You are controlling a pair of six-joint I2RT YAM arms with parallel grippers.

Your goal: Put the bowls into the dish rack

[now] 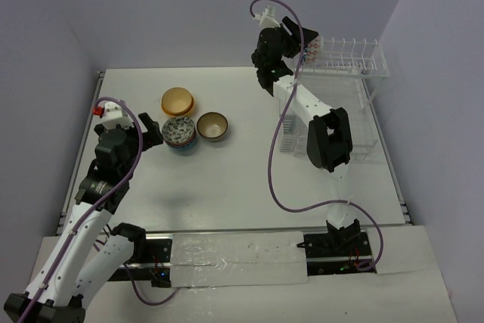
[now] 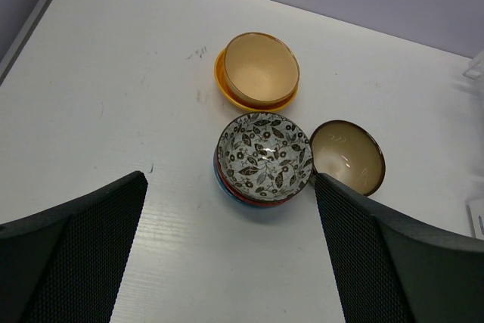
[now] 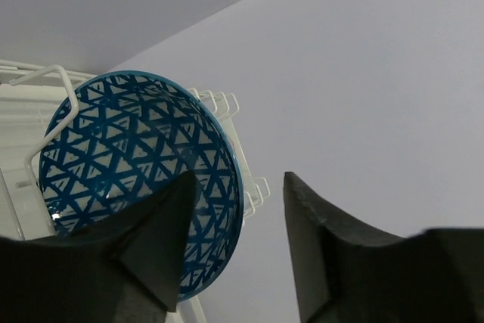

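While dish rack (image 1: 355,58) wires hem the blue-white bowl (image 3: 128,156), empty right gripper (image 3: 240,187) gapes halfway, left gripper (image 2: 231,187) fully.

No readable text, labels, numbers (any view)

Glossy glazed bowls (image 2: 264,158), white wire dish rack (image 1: 348,66), matt table (image 1: 227,187)

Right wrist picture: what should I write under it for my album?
Blue triangle-patterned bowl standing on edge in the white dish rack, right gripper open at its rim.
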